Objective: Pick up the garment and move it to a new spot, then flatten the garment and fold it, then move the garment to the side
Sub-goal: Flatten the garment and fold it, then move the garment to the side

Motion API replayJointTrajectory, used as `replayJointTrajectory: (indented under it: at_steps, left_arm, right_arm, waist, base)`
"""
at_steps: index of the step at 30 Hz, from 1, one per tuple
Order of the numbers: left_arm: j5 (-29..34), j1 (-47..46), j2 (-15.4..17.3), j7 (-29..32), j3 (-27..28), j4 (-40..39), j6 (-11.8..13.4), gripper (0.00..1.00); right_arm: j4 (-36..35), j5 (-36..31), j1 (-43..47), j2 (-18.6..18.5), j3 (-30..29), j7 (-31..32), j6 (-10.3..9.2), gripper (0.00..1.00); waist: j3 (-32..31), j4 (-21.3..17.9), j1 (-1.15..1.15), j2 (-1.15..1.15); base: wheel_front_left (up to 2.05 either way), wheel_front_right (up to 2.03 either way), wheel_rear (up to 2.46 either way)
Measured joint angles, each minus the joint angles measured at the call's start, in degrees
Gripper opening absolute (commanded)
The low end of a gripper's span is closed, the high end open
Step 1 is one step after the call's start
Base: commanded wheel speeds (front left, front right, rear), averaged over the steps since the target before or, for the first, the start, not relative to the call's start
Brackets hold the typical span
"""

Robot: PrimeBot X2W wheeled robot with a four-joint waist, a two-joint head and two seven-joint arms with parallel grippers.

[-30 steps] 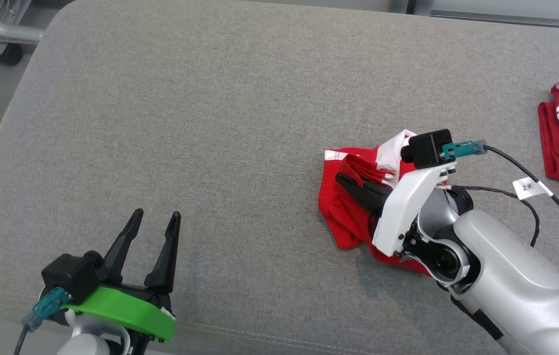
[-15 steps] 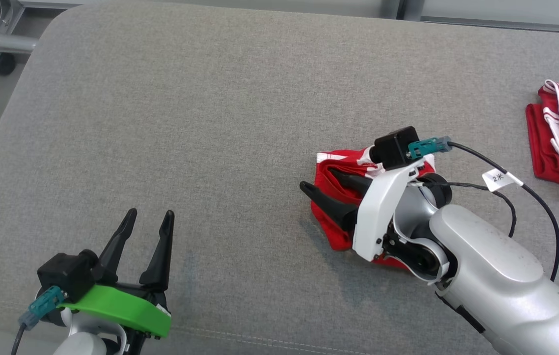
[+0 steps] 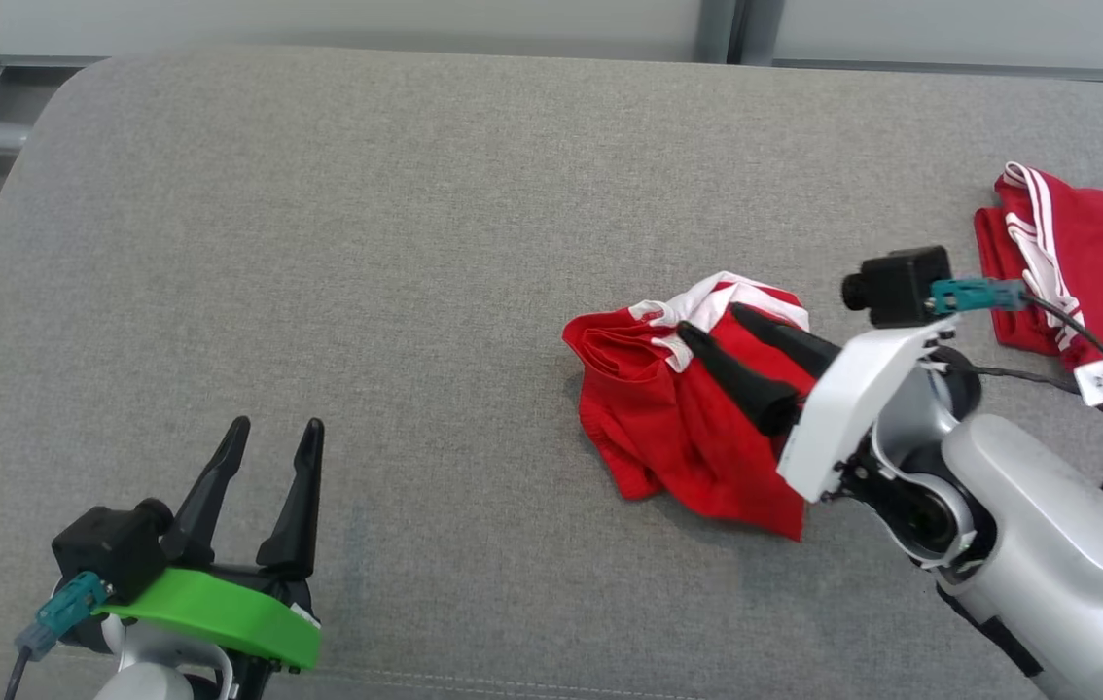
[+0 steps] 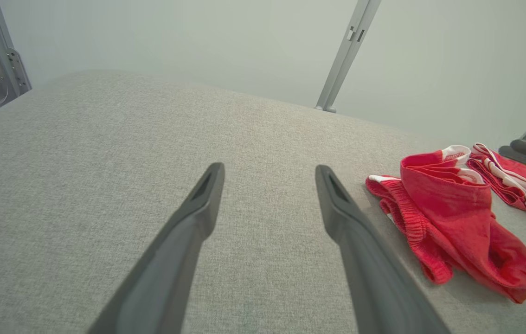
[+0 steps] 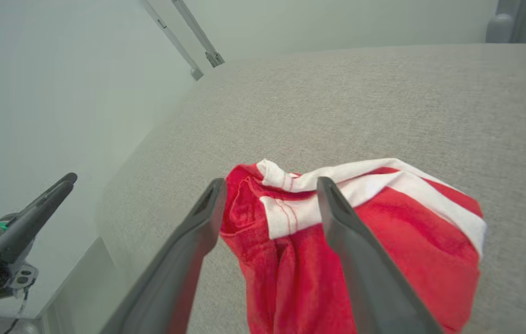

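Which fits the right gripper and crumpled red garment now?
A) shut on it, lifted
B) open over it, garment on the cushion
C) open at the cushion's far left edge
B: the right gripper stands open over the crumpled red garment, which lies on the grey cushion.

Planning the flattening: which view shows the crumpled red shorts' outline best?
The head view: it looks down on the crumpled red shorts, nearly whole, the right gripper crossing them. The left wrist view shows them side-on; the right wrist view, close up, cuts off their near end.
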Motion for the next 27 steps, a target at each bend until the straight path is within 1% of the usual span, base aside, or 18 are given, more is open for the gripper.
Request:
replayJointTrajectory:
  at_steps: [2,5,8,10,16,19,20,24,27]
  left_arm:
    - [0.0,0.6,0.2,0.0,0.6,-0.2,0.0,1.00]
    - [0.2,0.8,0.2,0.0,0.4,-0.5,0.0,1.00]
    - [0.4,0.7,0.1,0.0,0.0,-1.0,0.0,1.00]
    - [0.6,0.6,-0.1,0.0,-0.2,-1.5,-0.1,1.00]
    - [1.5,0.3,-0.3,0.0,-0.1,-1.6,-0.1,1.00]
    - [1.5,0.2,-0.5,0.0,-0.2,-1.6,-0.2,1.00]
    - [1.5,0.2,-0.6,0.0,-0.2,-1.6,-0.6,1.00]
    - [1.5,0.2,-0.9,0.0,-0.2,-1.6,-0.6,1.00]
    - [1.5,-0.1,-1.0,0.0,-0.1,-1.6,-0.6,1.00]
  right_arm:
    - [0.3,0.5,1.5,-2.0,-1.5,-0.2,-1.35,1.00]
    - [1.5,0.8,3.8,-4.9,-3.4,-0.3,-2.70,1.00]
    - [2.4,1.7,5.9,-6.2,-4.6,-0.6,-2.87,1.00]
    - [2.8,2.2,6.8,-6.5,-5.3,-0.8,-3.30,1.00]
    - [4.2,4.3,8.4,-7.2,-6.8,-1.1,-3.31,1.00]
    - [4.7,6.4,9.3,-7.0,-7.9,-1.1,-3.35,1.00]
    - [5.1,7.0,9.7,-6.9,-8.2,-1.1,-3.36,1.00]
    - [6.4,8.3,10.6,-6.9,-9.0,-1.0,-3.37,1.00]
    - [6.8,10.1,10.6,-6.1,-9.9,-1.0,-3.36,1.00]
  waist:
    - [0.1,-0.5,0.00,0.00]
    - [0.5,-1.1,0.00,0.00]
    - [1.3,-1.3,0.00,0.00]
    - [1.8,-1.3,0.00,0.00]
    - [2.7,-0.5,0.00,0.00]
    - [3.0,0.1,0.00,0.00]
    - [3.2,0.4,0.00,0.00]
    - [3.7,1.2,0.00,0.00]
    - [4.1,1.8,0.00,0.00]
  base:
    - [0.00,0.00,0.00]
    - [0.00,0.00,0.00]
    - [0.00,0.00,0.00]
    - [0.00,0.00,0.00]
    - [0.00,0.00,0.00]
    - [0.00,0.00,0.00]
    - [0.00,0.00,0.00]
    - [0.00,0.00,0.00]
    - [0.00,0.00,0.00]
